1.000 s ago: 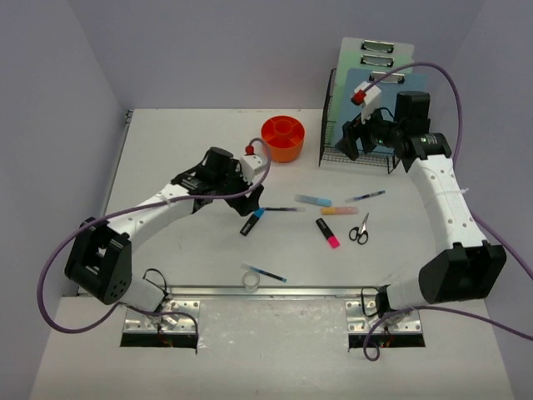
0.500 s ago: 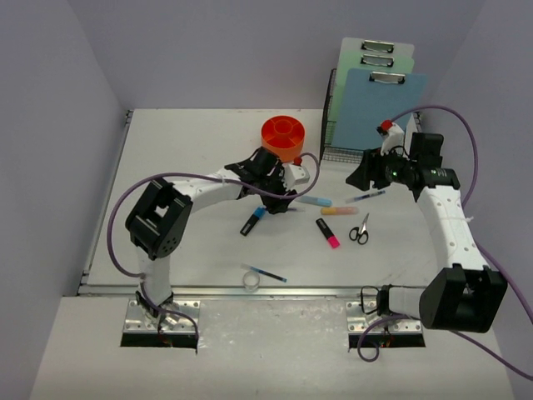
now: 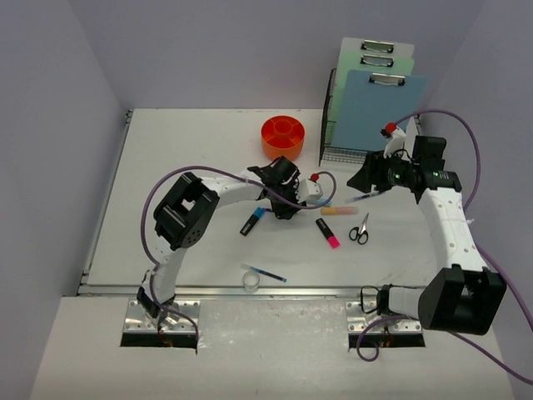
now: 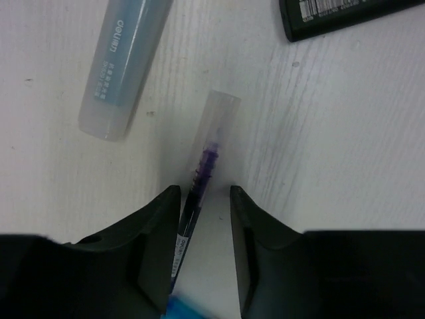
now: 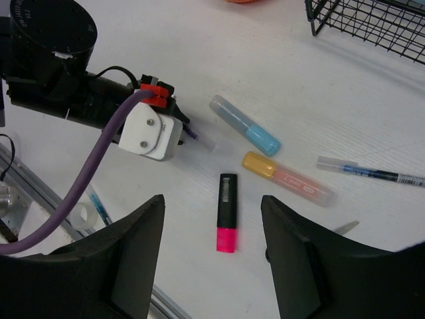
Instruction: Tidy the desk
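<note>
L end effector [image 4: 204, 193] apart, astride clear-capped pen [image 4: 214, 136]; R end effector [image 5: 211, 203] apart, empty. Risk: off-centre pen (hugs 9 o'clock finger) may skid into blue highlighter [image 4: 123, 66].

Pen [image 4: 207, 156] lower barrel hidden inside left pincer [image 4: 204, 194], black marker [image 4: 345, 13] cut by top edge

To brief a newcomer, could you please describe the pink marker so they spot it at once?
On the desk, find the scissors near the wire rack; the marker lies just left of them. It alone pairs a black body with a pink end; the nearest highlighter is pale orange.
</note>
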`<action>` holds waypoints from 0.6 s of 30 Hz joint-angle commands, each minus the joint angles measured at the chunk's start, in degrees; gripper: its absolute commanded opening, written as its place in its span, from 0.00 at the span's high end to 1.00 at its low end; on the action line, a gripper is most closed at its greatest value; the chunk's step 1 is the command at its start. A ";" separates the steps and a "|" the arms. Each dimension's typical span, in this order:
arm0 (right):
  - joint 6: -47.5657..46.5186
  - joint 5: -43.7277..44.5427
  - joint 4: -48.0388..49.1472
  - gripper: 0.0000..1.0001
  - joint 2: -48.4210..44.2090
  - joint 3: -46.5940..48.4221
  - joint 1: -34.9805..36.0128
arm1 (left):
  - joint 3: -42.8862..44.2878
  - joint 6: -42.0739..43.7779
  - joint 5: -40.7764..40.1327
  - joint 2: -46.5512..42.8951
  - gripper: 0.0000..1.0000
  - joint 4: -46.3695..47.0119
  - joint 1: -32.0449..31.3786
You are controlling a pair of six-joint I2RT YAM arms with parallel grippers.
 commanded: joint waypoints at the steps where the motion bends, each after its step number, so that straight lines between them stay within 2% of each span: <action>1: 1.39 -1.78 0.76 0.40 0.22 1.87 -0.36 | 2.49 0.75 -1.18 3.01 0.77 -2.08 -0.06; 3: 2.15 -1.88 1.23 0.40 0.14 1.98 -0.36 | 3.33 0.25 -1.45 3.36 0.88 -0.72 -0.16; 7: 4.29 -2.58 2.68 0.42 0.06 2.08 -0.36 | 5.50 -0.63 -2.49 2.50 1.00 3.55 -0.14; 14: 9.31 -5.51 6.73 0.44 -0.27 1.99 -0.36 | 6.86 -6.50 -0.02 -5.50 1.00 10.96 2.05; 18: 14.19 -9.91 9.81 0.46 0.92 2.01 -0.28 | 3.78 -15.65 4.11 -12.07 1.00 16.29 4.97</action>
